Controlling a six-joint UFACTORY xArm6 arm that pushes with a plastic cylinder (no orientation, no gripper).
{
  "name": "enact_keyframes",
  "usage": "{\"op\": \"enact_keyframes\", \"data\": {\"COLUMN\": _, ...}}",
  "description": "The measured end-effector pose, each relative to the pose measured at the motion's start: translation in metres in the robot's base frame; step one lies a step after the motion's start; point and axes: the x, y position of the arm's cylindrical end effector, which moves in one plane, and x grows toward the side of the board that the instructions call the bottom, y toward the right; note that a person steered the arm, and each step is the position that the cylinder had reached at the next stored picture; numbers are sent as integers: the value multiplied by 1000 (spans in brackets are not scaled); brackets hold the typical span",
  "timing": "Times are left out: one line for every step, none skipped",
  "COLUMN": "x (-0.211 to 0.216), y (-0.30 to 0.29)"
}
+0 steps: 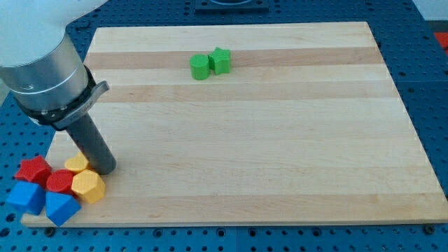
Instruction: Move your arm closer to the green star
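The green star (220,60) sits near the view's top, left of centre, on the wooden board (280,140). It touches a green round block (200,66) on its left. My tip (105,169) rests on the board at the lower left, far from the green star, below and to the left of it. The tip stands right beside a cluster of blocks: a yellow block (77,164) just left of it and a yellow hexagon (88,186) just below it.
The cluster at the lower left corner also holds a red star (33,170), a red block (60,182) and two blue blocks (26,197) (61,207). The arm's grey body (42,66) covers part of the board's left edge.
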Motion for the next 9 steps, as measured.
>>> {"op": "enact_keyframes", "data": {"x": 0, "y": -10}}
{"op": "enact_keyframes", "data": {"x": 0, "y": -23}}
{"op": "enact_keyframes", "data": {"x": -1, "y": -18}}
{"op": "enact_keyframes", "data": {"x": -8, "y": 14}}
{"op": "enact_keyframes", "data": {"x": -30, "y": 62}}
{"op": "enact_keyframes", "data": {"x": -37, "y": 97}}
{"op": "enact_keyframes", "data": {"x": -74, "y": 143}}
{"op": "enact_keyframes", "data": {"x": -101, "y": 178}}
{"op": "enact_keyframes", "data": {"x": -142, "y": 219}}
